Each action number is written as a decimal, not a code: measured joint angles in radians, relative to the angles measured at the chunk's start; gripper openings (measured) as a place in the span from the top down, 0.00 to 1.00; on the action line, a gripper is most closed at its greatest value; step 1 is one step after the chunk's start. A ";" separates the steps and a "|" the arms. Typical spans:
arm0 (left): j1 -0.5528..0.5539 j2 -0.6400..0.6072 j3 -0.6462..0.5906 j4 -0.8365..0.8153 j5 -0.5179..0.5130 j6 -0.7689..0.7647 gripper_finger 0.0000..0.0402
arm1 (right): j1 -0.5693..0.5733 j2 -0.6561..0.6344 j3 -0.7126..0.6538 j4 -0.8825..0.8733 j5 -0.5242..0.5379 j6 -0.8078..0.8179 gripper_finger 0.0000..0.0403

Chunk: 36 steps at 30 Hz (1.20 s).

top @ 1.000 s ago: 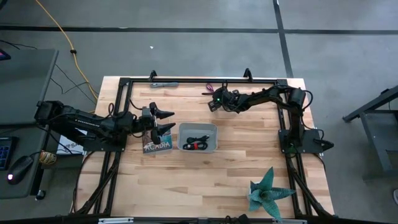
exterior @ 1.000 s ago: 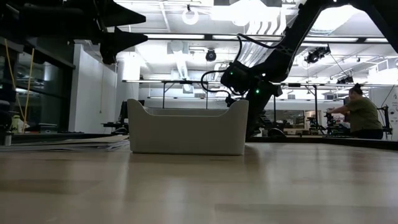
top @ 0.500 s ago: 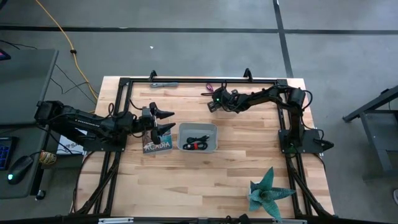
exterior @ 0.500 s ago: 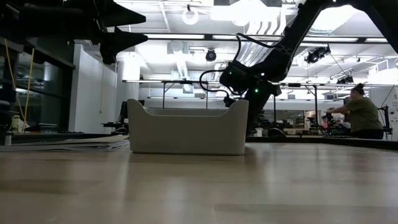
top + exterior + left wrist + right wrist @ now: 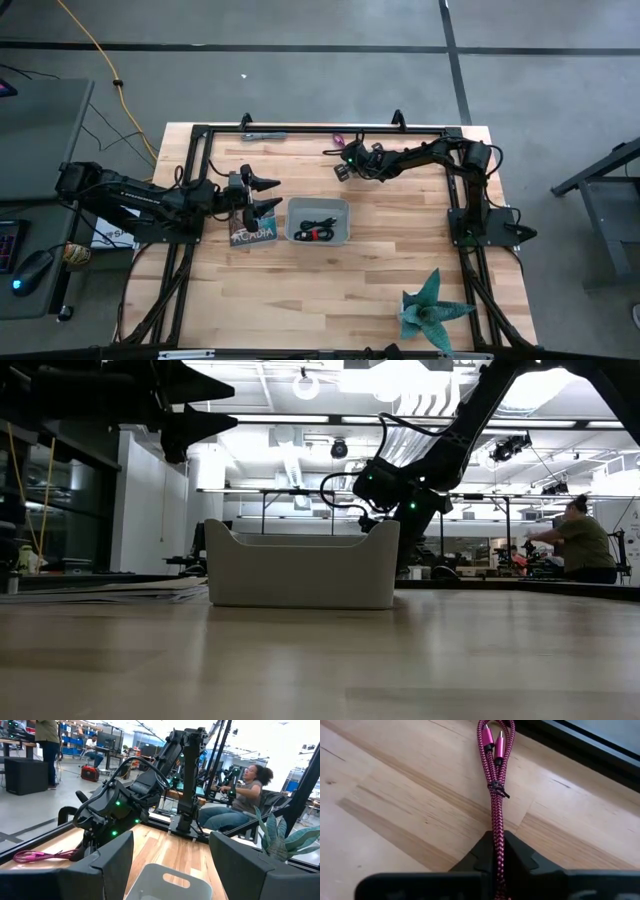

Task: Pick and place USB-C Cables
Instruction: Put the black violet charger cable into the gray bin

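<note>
At the desk's (image 5: 330, 290) twelve o'clock edge the right end effector (image 5: 496, 851) is clenched on the purple cable (image 5: 496, 780), presumably to carry it to the grey tray (image 5: 342, 210), while the left end effector (image 5: 264, 195), spread open, waits beside that tray.

Probably a robotics lab: workbenches (image 5: 300, 495), seated person (image 5: 243, 795), equipment.

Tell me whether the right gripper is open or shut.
Shut: the right gripper has its fingers pinched on the purple cable, which lies on the table.

Overhead, table-level, two wrist cameras
</note>
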<state>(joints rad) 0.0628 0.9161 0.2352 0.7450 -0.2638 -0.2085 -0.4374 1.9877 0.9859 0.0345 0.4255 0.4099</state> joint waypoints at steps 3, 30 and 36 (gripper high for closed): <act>0.000 0.000 0.000 0.000 0.000 0.001 0.40 | 0.000 0.000 0.000 -0.002 0.000 0.000 0.98; 0.000 0.000 0.000 0.000 0.000 0.002 0.40 | -0.001 0.000 0.000 -0.003 -0.011 -0.011 0.99; 0.000 0.000 0.000 0.000 0.000 0.002 0.40 | -0.001 0.000 0.000 -0.003 -0.012 -0.018 0.99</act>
<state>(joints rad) 0.0628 0.9161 0.2352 0.7455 -0.2641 -0.2066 -0.4381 1.9877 0.9859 0.0311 0.4137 0.3916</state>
